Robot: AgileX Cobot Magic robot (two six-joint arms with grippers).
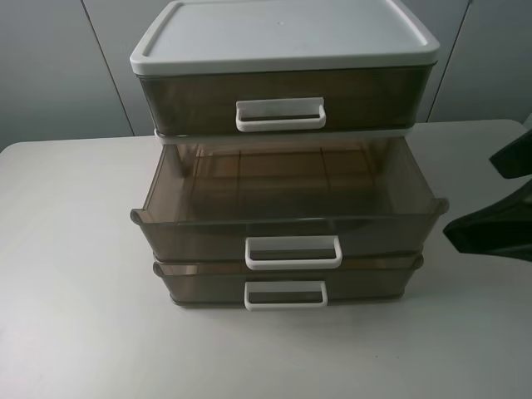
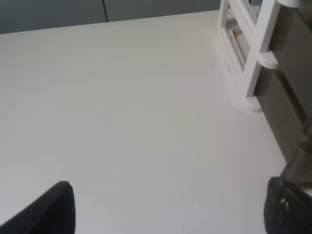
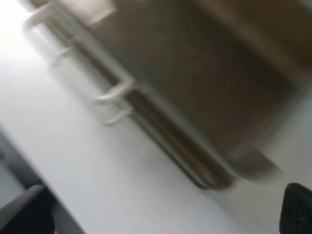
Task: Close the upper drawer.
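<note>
Two drawers of three stand pulled out: the upper drawer, middle tier of the unit, juts toward the camera over the lowest tier, its interior bare and its white loop handle centred on the front wall. That front wall runs side to side across the table, and the drawer slides at right angles to it, so closing it calls for a push straight back on the front. Just off the right end of that wall, near it but apart, hangs the right gripper, fingers spread with nothing between them; the drawer lies to its left. The left gripper is outside the high view; its wrist camera shows it spread wide over bare table, the unit's side close by. I judge the right arm better placed.
</note>
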